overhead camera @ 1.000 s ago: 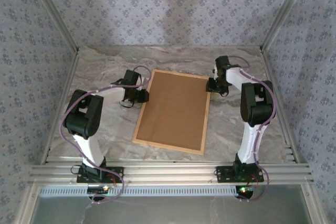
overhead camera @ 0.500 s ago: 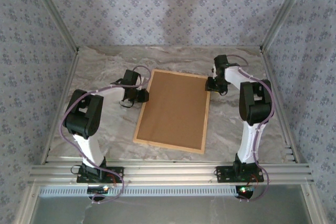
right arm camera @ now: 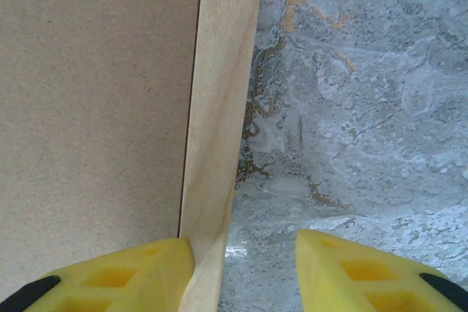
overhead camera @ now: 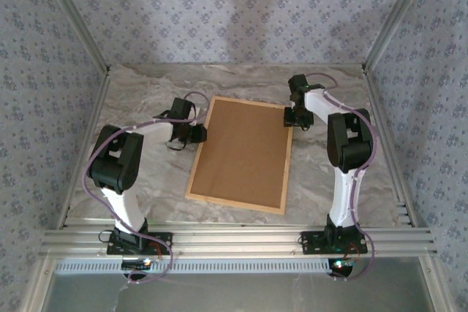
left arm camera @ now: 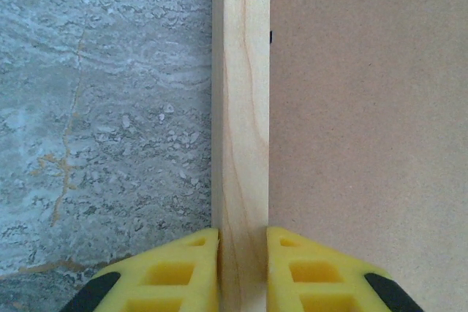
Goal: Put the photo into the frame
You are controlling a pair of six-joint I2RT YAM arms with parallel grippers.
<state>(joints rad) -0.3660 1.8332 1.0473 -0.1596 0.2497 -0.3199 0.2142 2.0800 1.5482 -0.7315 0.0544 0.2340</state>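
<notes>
The light wood frame [overhead camera: 234,205] lies flat on the marble table, with a brown backing board [overhead camera: 243,153] filling it. The photo is hidden. My left gripper [overhead camera: 201,134] is at the frame's left side. In the left wrist view it [left arm camera: 243,268] is shut on the wooden rail [left arm camera: 241,107], one yellow finger on each side. My right gripper [overhead camera: 290,118] is at the frame's far right corner. In the right wrist view it [right arm camera: 245,268] is open: one finger [right arm camera: 139,272] rests against the rail [right arm camera: 219,93] over the board, the other [right arm camera: 358,272] stands apart over the table.
Grey marble tabletop [overhead camera: 146,180] surrounds the frame, bounded by patterned walls on three sides. An aluminium rail [overhead camera: 234,239] carrying both arm bases runs along the near edge.
My right gripper has shifted a little toward the frame's far right corner and its jaws have widened. The left gripper and the frame have stayed in place.
</notes>
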